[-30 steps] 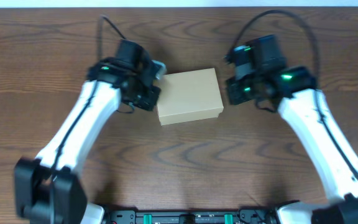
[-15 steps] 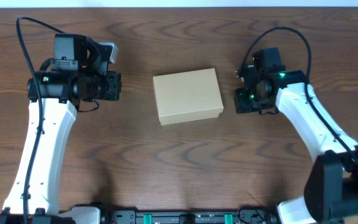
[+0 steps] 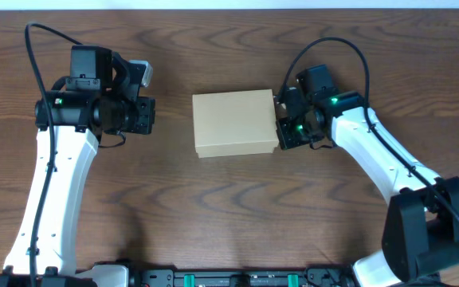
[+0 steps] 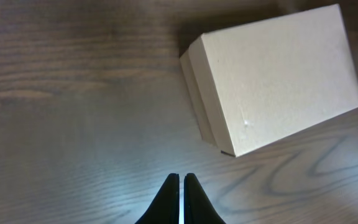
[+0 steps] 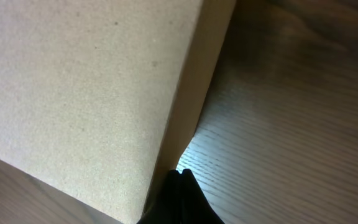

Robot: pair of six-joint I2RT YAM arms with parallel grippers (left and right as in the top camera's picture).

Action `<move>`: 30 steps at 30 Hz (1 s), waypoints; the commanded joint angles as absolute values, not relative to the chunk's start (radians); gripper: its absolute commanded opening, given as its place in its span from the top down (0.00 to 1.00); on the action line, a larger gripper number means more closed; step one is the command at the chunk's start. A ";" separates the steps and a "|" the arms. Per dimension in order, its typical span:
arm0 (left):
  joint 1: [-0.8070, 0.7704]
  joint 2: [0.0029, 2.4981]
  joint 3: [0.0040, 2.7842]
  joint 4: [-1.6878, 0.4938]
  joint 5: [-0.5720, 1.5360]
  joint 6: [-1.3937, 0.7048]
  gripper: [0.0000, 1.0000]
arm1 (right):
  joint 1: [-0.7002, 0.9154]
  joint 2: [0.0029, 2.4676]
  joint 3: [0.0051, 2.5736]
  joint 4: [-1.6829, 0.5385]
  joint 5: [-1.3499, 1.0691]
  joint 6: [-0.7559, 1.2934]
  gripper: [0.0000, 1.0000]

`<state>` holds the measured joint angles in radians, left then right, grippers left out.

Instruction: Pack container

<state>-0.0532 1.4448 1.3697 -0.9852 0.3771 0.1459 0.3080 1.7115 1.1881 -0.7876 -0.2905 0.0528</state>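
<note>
On the table, the container lies long axis left-right.

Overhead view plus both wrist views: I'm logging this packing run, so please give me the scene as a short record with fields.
container: small tan rectangular cardboard box, lid shut, lying flat near the table's middle
surface: dark brown wooden table
left jaws: shut, holding nothing, well clear of the box on its left
right jaws: shut, holding nothing, tips low against the box's right side wall, apparently touching
packing state: box closed, nothing else visible to pack
</note>
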 commanded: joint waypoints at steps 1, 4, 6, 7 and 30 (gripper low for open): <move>-0.051 1.448 1.377 -1.005 0.355 0.202 0.94 | 0.326 1.720 1.185 -0.785 -0.303 0.082 0.99; -0.051 1.448 1.377 -1.010 0.355 0.204 0.94 | 0.329 1.720 1.186 -0.795 -0.220 0.082 0.99; -0.051 1.447 1.377 -1.040 0.356 0.220 0.94 | 0.328 1.711 1.190 -0.825 -0.217 0.094 0.99; -0.051 1.445 1.377 -1.052 0.362 0.224 0.94 | 0.328 1.704 1.191 -0.839 -0.216 0.097 0.99; -0.051 0.701 1.066 -1.194 0.625 0.277 0.94 | 0.454 0.633 0.791 -1.017 -0.156 0.409 0.98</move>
